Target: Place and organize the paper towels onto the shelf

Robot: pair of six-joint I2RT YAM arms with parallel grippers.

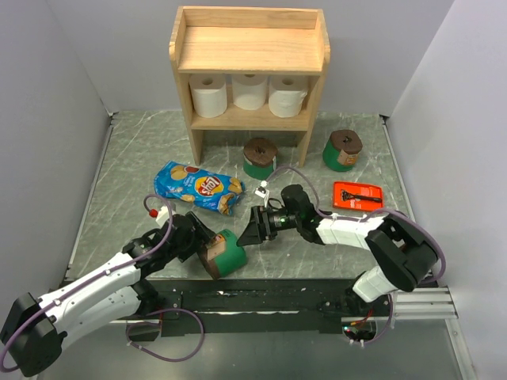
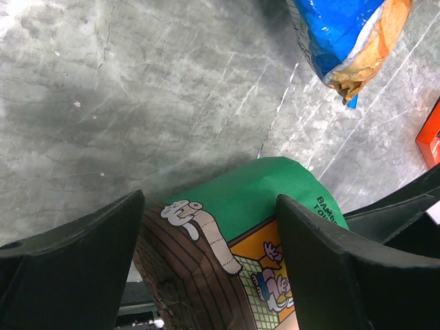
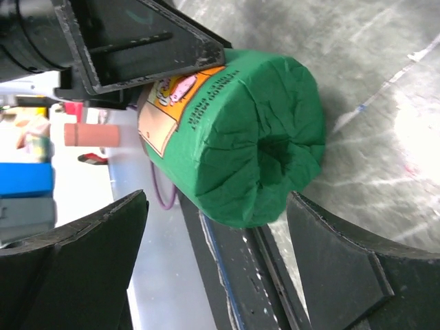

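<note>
Left gripper (image 2: 210, 206) is open around a green roll (image 1: 226, 255), one finger on each side of it, at the near edge of the table (image 1: 135, 158), a little left of centre. Right gripper (image 1: 247, 233) has its jaws spread wide and faces the roll's end without touching it. This looks like the right is coming to steady the roll for the left to grasp.

The main risk is timing. If the left closes before the right has steadied the roll, it would probably shift at the near edge and could tumble off. The right jaws also have little room and may strike the left fingers (image 3: 148, 51) if they come in at the same angle. The wrapping looks soft, so a hard squeeze could dent it or let it slip.

Only the top view shows the shelf (image 1: 249, 49) at the far edge. Three white rolls (image 1: 249, 91) sit on its lower tier and the top board is bare. Two other green rolls (image 1: 260, 157) stand in front of it, with a chip bag (image 1: 198, 188) and a razor pack (image 1: 358, 195) nearer. The left wrist view shows the roll's brown end and label between the fingers. The right wrist view shows the puckered green end and the table's edge below it.
</note>
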